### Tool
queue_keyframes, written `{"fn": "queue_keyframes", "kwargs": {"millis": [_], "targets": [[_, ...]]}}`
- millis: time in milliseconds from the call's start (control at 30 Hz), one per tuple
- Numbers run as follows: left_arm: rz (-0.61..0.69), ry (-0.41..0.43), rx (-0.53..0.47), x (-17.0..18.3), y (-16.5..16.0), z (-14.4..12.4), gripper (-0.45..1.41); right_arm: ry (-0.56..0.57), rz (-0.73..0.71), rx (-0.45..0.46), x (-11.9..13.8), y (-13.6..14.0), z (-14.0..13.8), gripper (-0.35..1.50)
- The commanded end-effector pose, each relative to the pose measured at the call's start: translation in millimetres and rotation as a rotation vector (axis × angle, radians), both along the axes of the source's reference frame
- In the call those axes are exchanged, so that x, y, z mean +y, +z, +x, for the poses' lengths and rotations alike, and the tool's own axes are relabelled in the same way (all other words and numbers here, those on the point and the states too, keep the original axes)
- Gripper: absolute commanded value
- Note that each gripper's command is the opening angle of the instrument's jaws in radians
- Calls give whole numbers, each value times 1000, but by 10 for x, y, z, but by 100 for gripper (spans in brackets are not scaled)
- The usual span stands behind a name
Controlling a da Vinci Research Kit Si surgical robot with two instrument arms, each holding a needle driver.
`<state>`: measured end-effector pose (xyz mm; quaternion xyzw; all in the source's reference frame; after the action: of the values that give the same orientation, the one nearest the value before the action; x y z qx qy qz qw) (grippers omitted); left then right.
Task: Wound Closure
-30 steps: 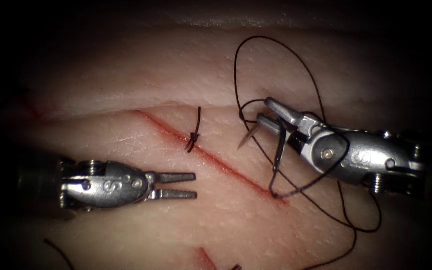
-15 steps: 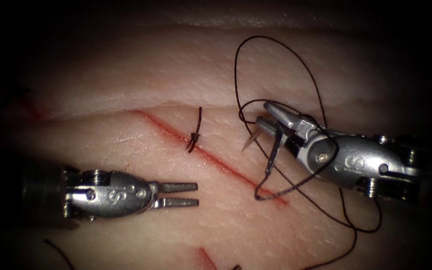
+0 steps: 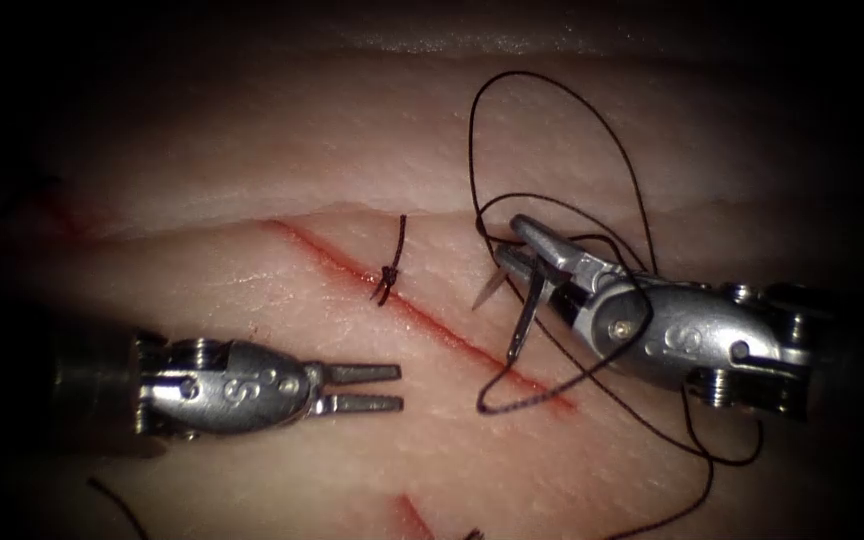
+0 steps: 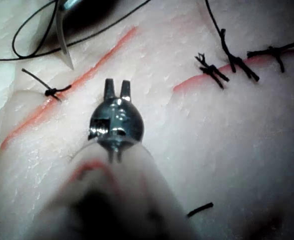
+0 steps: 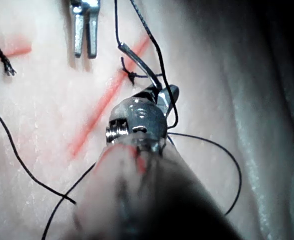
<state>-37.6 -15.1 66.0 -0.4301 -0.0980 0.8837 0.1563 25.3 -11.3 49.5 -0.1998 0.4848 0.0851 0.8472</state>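
Note:
The tissue (image 3: 252, 150) carries a slanting red cut (image 3: 452, 335) with one knotted stitch (image 3: 387, 277) across it. My right tool (image 3: 509, 237) is shut on the curved needle (image 3: 518, 325) at about mid-curve. The needle is free of the tissue, just right of the cut, its pale tip (image 3: 480, 300) pointing down-left. Dark thread (image 3: 552, 85) loops around the right tool and lies in a bend (image 3: 487, 408) across the cut. My left tool (image 3: 400, 387) is left of the cut, open and holding nothing. The left wrist view shows these open jaws (image 4: 116, 84) near the needle tip (image 4: 66, 57).
A second red cut (image 4: 197, 80) bears several tied stitches (image 4: 237, 62). A short cut end of thread (image 4: 199, 210) lies loose on the tissue. More thread trails off past the right tool (image 3: 722, 460). The left tool's jaws (image 5: 84, 30) appear in the right wrist view.
My right tool has carried the needle left and slightly down, toward the cut. The thread bend on the tissue has slid left. The left tool has edged slightly right.

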Motion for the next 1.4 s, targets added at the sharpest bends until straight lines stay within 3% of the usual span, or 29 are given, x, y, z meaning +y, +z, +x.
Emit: {"fn": "queue_keyframes", "kwargs": {"millis": [33,433,833,1200,1400], "targets": [[-1,0,-1,0,6,-6,10,2,0,10,7,-4,7,-35],[-2,3,2,-1,8,-6,10,10,-47,7,9,-43,10,-35],[-3,6,2,-3,7,-2,10,0,-71,-13,2,-18,9,-35],[-4,4,4,-3,7,-2,10,-7,-72,-24,-1,-11,12,-35],[-3,3,5,0,6,-1,10,-32,-83,-52,-14,8,18,-35]]}}
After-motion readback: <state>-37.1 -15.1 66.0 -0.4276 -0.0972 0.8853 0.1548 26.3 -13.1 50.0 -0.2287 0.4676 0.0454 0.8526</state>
